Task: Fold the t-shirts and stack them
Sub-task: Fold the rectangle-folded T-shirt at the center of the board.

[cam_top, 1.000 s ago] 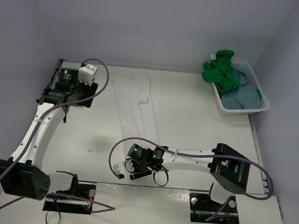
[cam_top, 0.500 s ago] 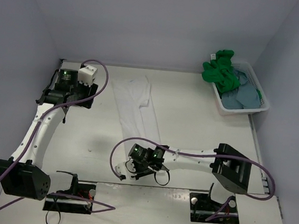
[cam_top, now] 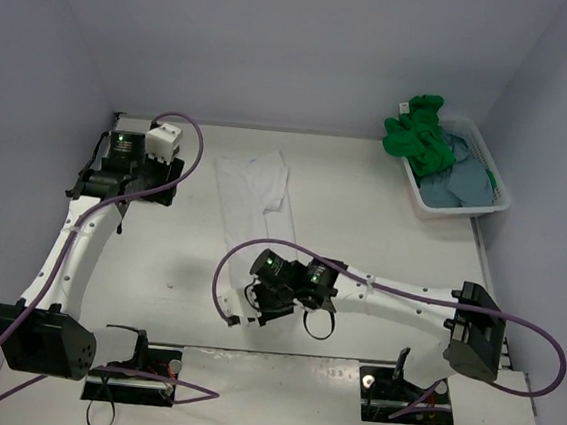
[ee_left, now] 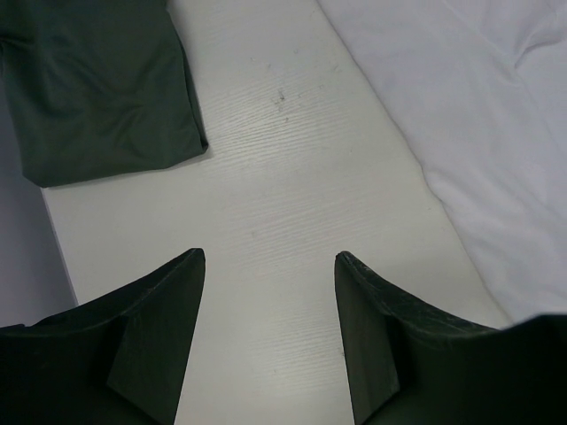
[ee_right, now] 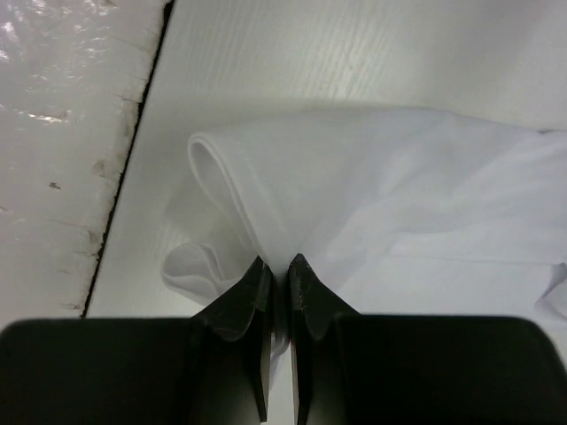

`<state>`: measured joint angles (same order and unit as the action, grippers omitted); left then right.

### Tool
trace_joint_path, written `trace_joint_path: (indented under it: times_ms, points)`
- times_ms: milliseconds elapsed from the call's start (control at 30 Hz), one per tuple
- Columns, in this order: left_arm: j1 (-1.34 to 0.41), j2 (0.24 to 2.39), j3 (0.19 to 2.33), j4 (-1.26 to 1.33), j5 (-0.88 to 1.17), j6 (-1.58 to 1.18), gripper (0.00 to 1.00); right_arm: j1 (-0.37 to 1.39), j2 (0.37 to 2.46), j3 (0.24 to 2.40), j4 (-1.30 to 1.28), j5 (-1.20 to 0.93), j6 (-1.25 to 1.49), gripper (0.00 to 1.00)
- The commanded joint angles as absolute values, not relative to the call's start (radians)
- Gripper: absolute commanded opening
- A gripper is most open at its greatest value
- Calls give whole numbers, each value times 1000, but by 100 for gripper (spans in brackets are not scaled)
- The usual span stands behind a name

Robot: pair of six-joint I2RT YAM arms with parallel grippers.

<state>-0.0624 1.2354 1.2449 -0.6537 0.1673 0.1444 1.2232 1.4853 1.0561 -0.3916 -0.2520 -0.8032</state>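
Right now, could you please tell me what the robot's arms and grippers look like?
Both arms have white tubular links with black joint housings: the left arm and the right arm. A purple cable loops along each, and a green light glows near each wrist. The left gripper and right gripper have black, wedge-shaped fingers.

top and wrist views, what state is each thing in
white t-shirt, folded into a narrow strip, near end pinched
dark grey t-shirt, lying flat
green t-shirt, crumpled, spilling over basket rim
blue-grey t-shirt, crumpled in basket
left gripper, open, empty
right gripper, shut on white t-shirt
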Motion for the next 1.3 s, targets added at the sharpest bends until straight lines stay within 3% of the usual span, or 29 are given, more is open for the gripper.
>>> trace_joint_path:
  times_ms: [0, 533, 1267]
  points:
    - [-54, 1204, 1262, -623, 192, 127, 55, 1148, 1509, 1135, -410, -310, -841, 0]
    - [-49, 1215, 1266, -618, 199, 121, 55, 881, 1775, 1458, -399, -502, -945, 0]
    - [-25, 1224, 1259, -611, 235, 103, 55, 773, 2060, 1762, -397, -532, -976, 0]
